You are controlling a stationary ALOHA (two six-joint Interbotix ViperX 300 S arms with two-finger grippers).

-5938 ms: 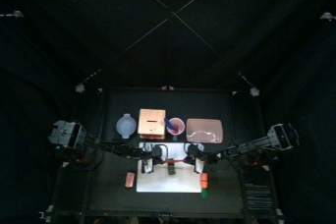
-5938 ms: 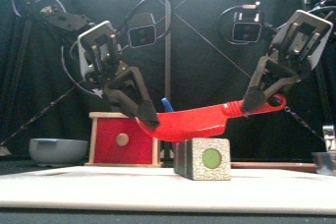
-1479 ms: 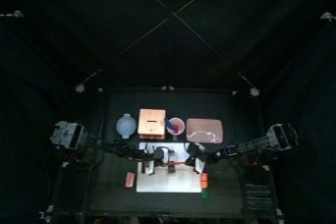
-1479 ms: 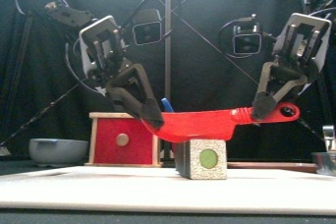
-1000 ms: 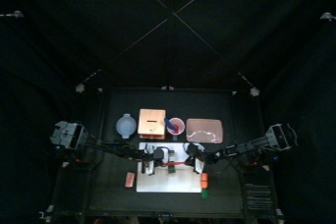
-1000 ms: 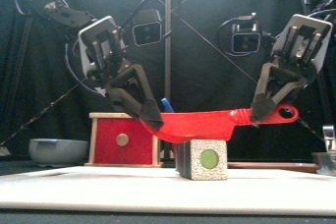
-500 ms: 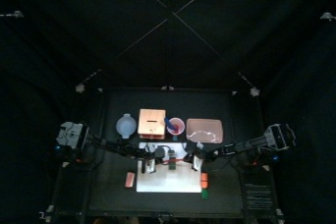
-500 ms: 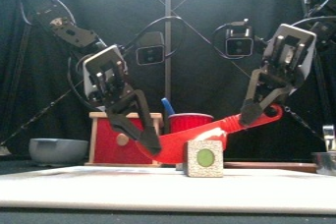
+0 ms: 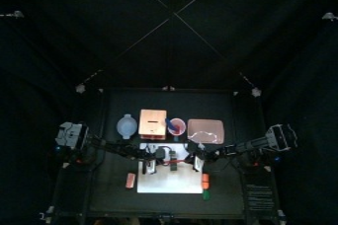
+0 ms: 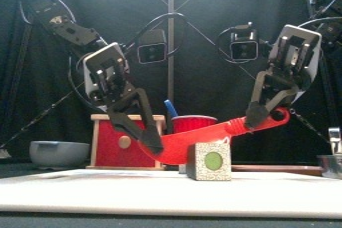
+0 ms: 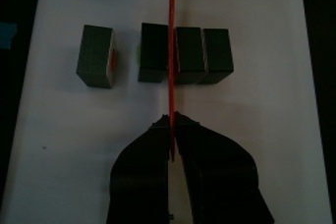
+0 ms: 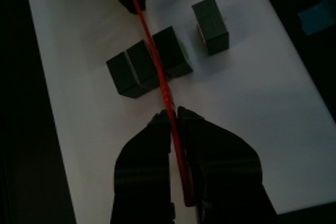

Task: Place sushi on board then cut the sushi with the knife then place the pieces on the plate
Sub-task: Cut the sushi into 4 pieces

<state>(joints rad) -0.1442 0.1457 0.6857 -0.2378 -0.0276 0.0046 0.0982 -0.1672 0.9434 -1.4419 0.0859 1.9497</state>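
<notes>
Black bench (image 9: 109,197) carries the white board (image 9: 172,187) near its front edge, with the pink plate (image 9: 207,129) behind it toward the right. Both arms are low over the board. My left hand (image 11: 172,125) is pinched together on the blade tip of the red knife (image 10: 221,130), and my right hand (image 12: 171,118) is clamped on its handle end. The knife spans between them and slopes down toward the left side. On either side of it the sushi roll (image 11: 188,53) lies on the board as three blocks close in a row. One cut piece (image 11: 96,53) stands just apart at the end.

From the left wrist, the blade lines up with the seam after the first of the three blocks. I judge this to be the cutting step, on the second cut, with the edge down between the blocks. Next, both hands need to press down evenly and keep the blade on that seam, so the block parts without skidding.
</notes>
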